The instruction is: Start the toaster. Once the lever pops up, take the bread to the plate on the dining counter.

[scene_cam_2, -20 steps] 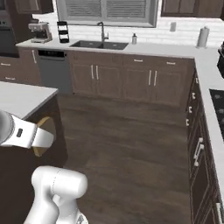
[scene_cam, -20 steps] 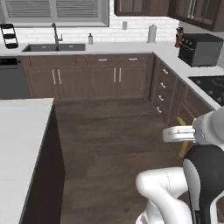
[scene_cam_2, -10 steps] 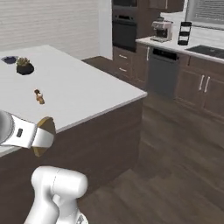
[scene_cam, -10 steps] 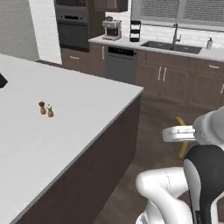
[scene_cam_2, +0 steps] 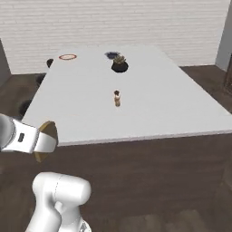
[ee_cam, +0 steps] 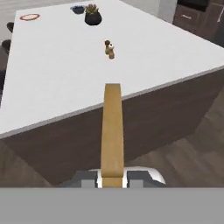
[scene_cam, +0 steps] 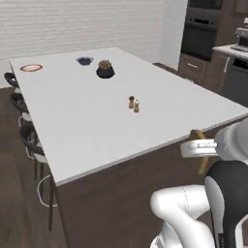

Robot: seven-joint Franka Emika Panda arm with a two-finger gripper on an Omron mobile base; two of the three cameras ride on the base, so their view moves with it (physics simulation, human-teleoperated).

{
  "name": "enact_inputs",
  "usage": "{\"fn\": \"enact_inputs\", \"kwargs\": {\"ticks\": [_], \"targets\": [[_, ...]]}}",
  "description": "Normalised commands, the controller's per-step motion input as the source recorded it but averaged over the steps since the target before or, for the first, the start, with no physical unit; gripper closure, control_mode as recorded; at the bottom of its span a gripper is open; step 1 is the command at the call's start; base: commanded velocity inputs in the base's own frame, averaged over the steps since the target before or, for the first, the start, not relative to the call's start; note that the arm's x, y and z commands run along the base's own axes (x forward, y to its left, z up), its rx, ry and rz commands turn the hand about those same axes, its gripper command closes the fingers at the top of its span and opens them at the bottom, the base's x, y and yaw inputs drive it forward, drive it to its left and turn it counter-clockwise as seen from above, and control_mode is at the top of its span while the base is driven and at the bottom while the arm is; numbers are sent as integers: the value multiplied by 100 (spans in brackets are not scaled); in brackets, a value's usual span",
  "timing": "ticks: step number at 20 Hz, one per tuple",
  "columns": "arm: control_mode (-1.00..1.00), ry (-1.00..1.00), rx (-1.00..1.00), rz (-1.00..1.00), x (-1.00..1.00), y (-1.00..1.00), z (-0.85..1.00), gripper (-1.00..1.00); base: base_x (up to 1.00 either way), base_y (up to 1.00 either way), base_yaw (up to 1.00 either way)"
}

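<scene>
Now: bread held off the counter

Largest, the dining counter (scene_cam: 87, 126) carries the plate (scene_cam: 31, 68) at its far corner. Nearer, the gripper (ee_cam: 112, 177) is clenched on the bread (ee_cam: 112, 131) (edge-on, short of the slab).

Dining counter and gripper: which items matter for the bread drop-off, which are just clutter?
Job items:
- bread, held edge-on in the gripper
- plate, red-rimmed, at the far corner
- dining counter

Lying about:
- dark blue bowl
- potted plant in a dark pot
- two small shakers mid-counter
- stools along the counter's side
</scene>
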Motion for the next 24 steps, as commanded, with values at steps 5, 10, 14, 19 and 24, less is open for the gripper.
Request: {"fn": "enact_inputs", "kwargs": {"ticks": [5,10,14,19,24], "targets": [[100,0,0,0,0,0,0,100,5,-4,73],[100,0,0,0,0,0,0,100,4,84,20],[100,0,0,0,0,0,0,100,0,100,2],[100,0,0,0,0,0,0,100,17,100,0],[100,0,0,0,0,0,0,100,65,100,0]]}}
